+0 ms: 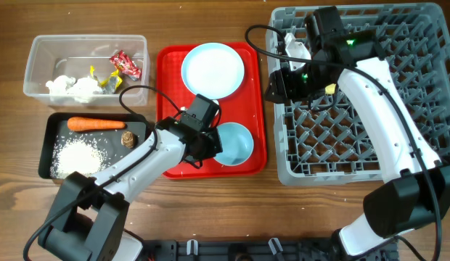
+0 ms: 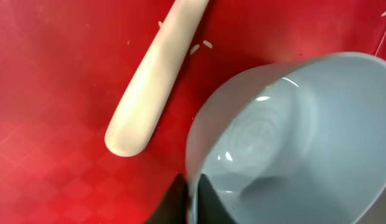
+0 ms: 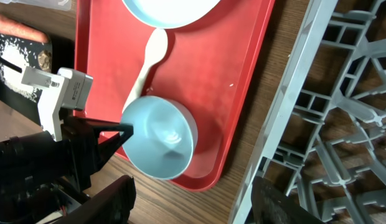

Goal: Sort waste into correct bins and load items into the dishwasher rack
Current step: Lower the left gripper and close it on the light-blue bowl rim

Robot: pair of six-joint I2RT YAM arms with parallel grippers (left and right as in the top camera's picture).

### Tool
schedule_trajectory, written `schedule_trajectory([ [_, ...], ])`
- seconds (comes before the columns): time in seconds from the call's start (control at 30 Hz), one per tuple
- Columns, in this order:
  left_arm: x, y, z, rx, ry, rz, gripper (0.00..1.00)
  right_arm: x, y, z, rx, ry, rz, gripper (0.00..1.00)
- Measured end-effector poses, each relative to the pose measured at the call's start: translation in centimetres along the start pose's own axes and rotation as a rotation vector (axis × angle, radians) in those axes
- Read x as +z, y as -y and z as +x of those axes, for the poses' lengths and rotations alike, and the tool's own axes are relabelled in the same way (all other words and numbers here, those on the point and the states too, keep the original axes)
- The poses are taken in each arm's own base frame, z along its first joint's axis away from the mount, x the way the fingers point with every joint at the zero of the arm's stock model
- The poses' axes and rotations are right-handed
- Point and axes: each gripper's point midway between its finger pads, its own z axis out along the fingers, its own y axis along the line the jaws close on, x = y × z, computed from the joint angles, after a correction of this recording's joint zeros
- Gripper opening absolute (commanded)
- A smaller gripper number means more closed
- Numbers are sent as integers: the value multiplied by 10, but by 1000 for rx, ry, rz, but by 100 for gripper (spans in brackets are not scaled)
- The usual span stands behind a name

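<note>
**Item:** light-blue bowl [image 1: 236, 143]. Upright on the lower right part of the red tray [image 1: 170, 72], centre of the overhead frame. It looks empty and has a glossy inside.

**Neighbours:** white plastic spoon [image 2: 149, 87], lying on the tray just beside the bowl's upper-left rim with a few rice grains by it. Light-blue plate [image 1: 213, 69] in the tray's upper half, apart from the bowl.

**Tool on item:** left gripper [image 2: 194, 196], jaws drawn tight across the bowl's near wall, one finger inside the rim and one outside.

**Other tool:** right gripper [image 1: 278, 87], over the middle of the dishwasher rack's left edge, fingers apart with nothing between them.

**Handling, judged:**
- Probably moulded plastic: light, stiff and not brittle.
- The slick glaze may let the wall slip in a narrow pinch.
- Held at one edge, the bowl is likely to hang tilted and swing.
- The rim is the only sensible hold, since the body looks too wide to span.
- Lift slowly and clear the spoon.

**Already binned:**
- Shallow black tray [image 1: 47, 145], left of frame: carrot [image 1: 94, 123], rice [image 1: 78, 154], brown lump [image 1: 127, 138].
- Clear tub [image 1: 36, 54], upper left: tissues [image 1: 72, 88], wrappers [image 1: 127, 64].
</note>
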Motion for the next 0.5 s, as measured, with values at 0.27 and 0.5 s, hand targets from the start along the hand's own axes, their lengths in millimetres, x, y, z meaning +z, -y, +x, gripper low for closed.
schedule_trajectory([
  [0.27,-1,1,-1,0,4,1,4,0,0,0,0,0,0,62],
  [0.5,-25,17,-13,18,39,35,4,2,-5,3,-19,-13,-3,61],
])
